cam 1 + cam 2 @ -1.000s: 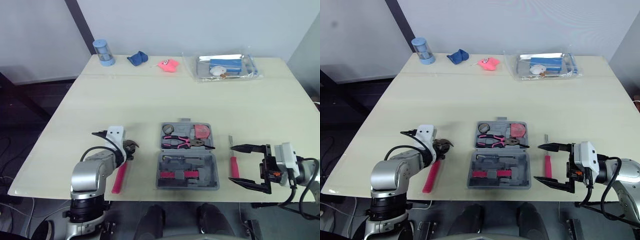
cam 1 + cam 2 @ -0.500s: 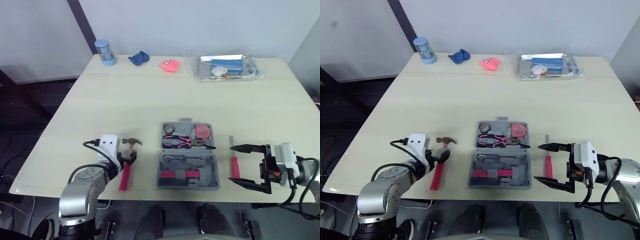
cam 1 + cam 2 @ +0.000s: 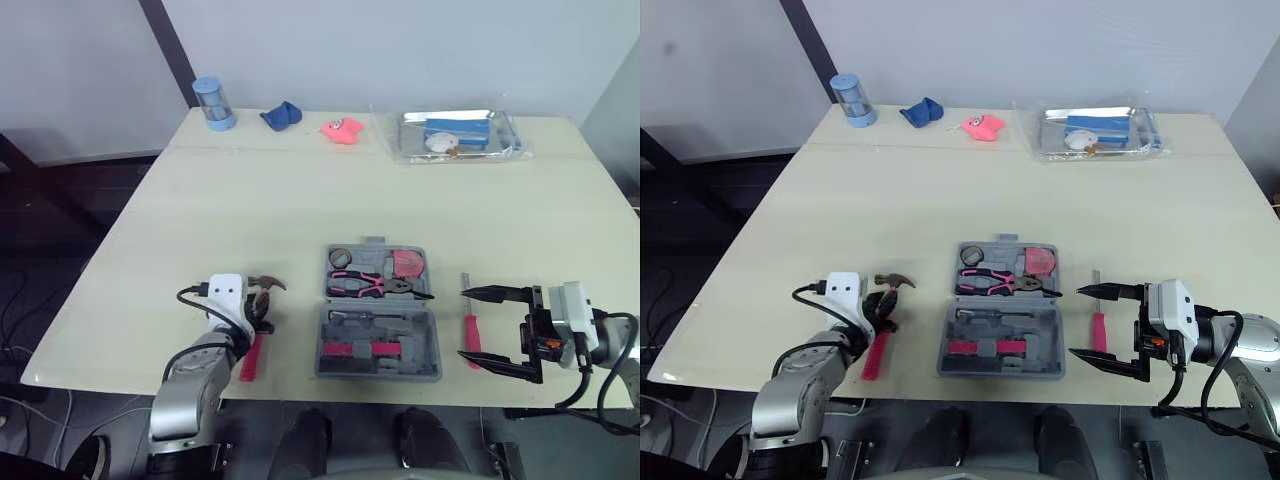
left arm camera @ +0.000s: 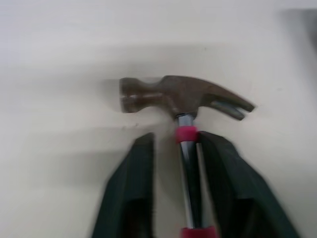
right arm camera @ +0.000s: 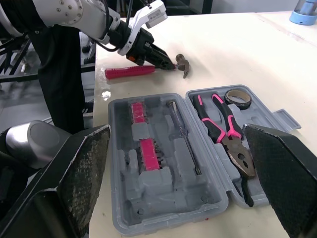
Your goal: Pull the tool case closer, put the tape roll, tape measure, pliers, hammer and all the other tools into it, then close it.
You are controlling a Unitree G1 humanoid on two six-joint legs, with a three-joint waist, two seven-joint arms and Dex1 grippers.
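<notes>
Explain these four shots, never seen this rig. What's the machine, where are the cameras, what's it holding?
It is a two-armed humanoid robot. The two wide pictures come from a camera on its head, looking down at a table; the two close-ups come from cameras on its wrists. An open tool case holds pliers, a tape roll and a tape measure. The left gripper has its fingers either side of a hammer lying on the table, not clamped. The right gripper is open, holding nothing, near a red screwdriver.
</notes>
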